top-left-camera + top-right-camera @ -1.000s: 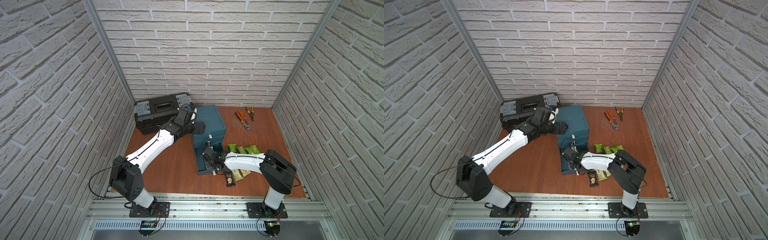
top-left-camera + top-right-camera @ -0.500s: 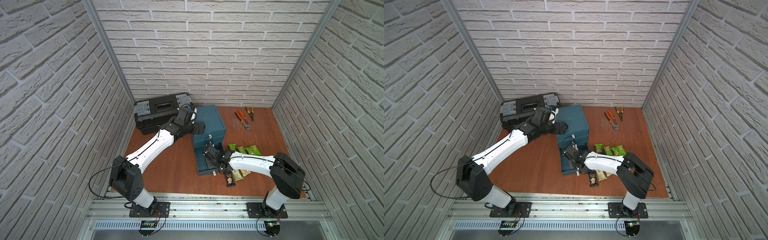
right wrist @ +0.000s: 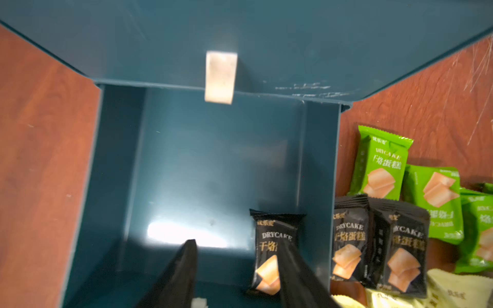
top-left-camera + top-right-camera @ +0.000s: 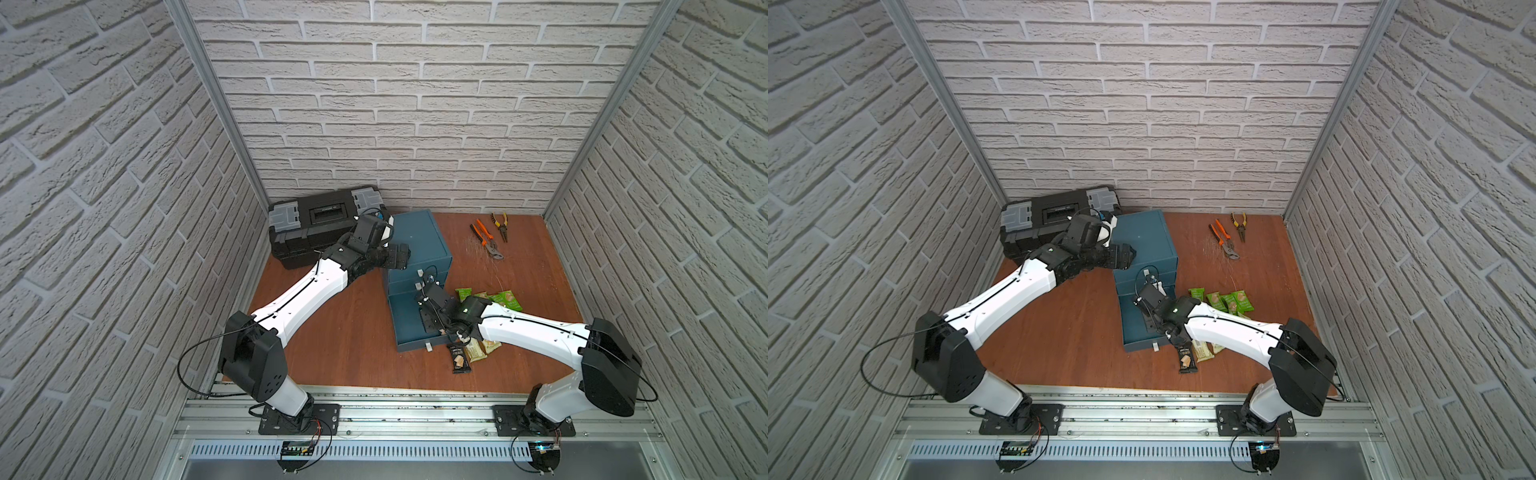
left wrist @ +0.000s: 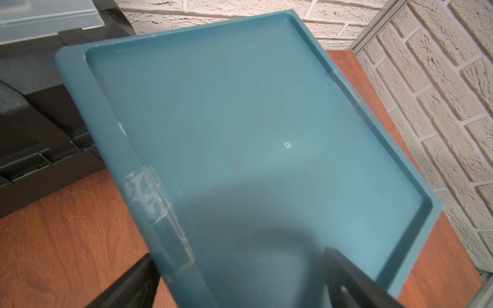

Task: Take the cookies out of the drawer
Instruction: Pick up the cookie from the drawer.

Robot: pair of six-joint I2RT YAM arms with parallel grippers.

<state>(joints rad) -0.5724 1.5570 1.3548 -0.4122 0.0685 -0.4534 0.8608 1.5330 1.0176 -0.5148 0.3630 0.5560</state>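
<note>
Right gripper [image 3: 236, 242] has reopened, jaws half apart, empty, above open drawer [image 3: 117, 165]. One black cookie packet [image 3: 272, 230] still lies by its right wall, apparently slipped; other cookies [image 3: 381, 170] already outside, right. Regrasp needed.

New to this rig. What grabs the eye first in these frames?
The blue cabinet mid-table stands out first. Its bottom drawer is pulled out toward the robot, and the right arm's fingers are half open above it, over a black packet. Just beside the drawer, on the right arm's side, a heap of green, black and pale packets lies on the wooden table.
</note>
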